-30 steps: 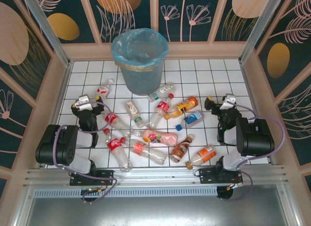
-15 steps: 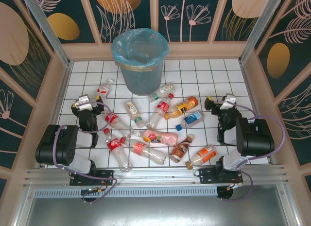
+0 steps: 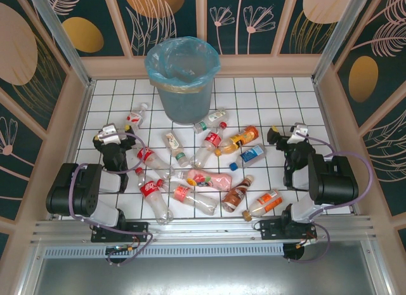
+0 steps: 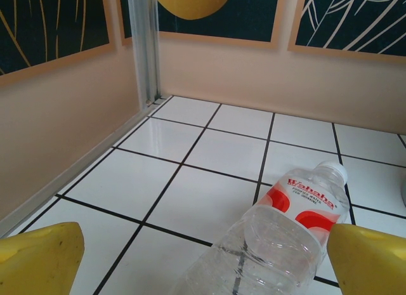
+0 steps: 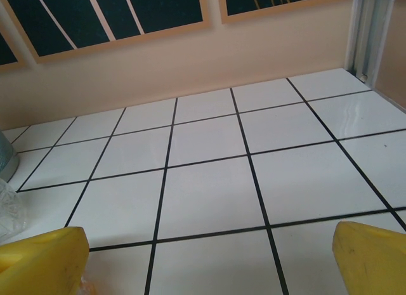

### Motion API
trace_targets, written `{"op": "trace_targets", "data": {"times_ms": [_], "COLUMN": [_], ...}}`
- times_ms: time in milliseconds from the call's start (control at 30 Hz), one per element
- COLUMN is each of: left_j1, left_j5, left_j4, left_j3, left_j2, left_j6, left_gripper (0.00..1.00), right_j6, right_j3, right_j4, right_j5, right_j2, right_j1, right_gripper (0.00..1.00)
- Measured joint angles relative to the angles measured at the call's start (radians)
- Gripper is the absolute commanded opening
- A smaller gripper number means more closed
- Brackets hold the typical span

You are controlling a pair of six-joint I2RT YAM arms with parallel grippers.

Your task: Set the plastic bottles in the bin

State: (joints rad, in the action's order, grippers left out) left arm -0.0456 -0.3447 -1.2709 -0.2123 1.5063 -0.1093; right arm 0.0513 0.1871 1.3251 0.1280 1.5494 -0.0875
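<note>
Several plastic bottles lie scattered on the white tiled floor, among them a pink one [image 3: 212, 179], an orange one [image 3: 244, 137] and a brown one [image 3: 238, 196]. The bin [image 3: 183, 76], grey with a light-blue bag, stands upright at the back. My left gripper [image 3: 106, 135] is open at the left, just in front of a clear bottle with a red label [image 3: 135, 117]. In the left wrist view that bottle [image 4: 279, 231] lies between the wide yellow fingers [image 4: 38, 260], nearer the right one, and my left gripper [image 4: 203, 263] is not closed on it. My right gripper [image 3: 287, 134] [image 5: 206, 260] is open over bare tiles.
Beige walls with dark leaf panels close in the floor on three sides, with metal posts [image 4: 144, 47] in the corners. In the right wrist view the bin's base [image 5: 5, 157] and a clear bottle's edge [image 5: 9, 209] show at the far left.
</note>
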Motion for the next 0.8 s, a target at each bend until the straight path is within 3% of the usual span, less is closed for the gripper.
{"op": "trace_targets", "data": {"times_ms": [300,500,667,800], "left_j1": [0.0,0.0,-0.002,-0.05], "left_j5": [-0.014,-0.009,0.098,0.192], "left_j4": [0.239,0.433,0.614,0.772], "left_j3": [-0.1,-0.149,-0.221,-0.3], "left_j2": [-0.244,-0.449,-0.624,-0.722], "left_j6": [-0.005,-0.064,-0.141,-0.166], "left_gripper": [0.95,0.85,0.77,0.76], "right_j6": [0.032,0.093,0.111,0.106], "right_j3": [-0.021,0.201,0.402,0.498], "right_j4": [-0.171,-0.613,-0.96,-1.197], "right_j5": [-0.089,-0.083,-0.039,0.005], "right_j2": [-0.388,-0.551,-0.58,-0.562], "right_j1": [0.01,0.06,0.21,0.419], "right_gripper": [0.92,0.92,0.87,0.81]}}
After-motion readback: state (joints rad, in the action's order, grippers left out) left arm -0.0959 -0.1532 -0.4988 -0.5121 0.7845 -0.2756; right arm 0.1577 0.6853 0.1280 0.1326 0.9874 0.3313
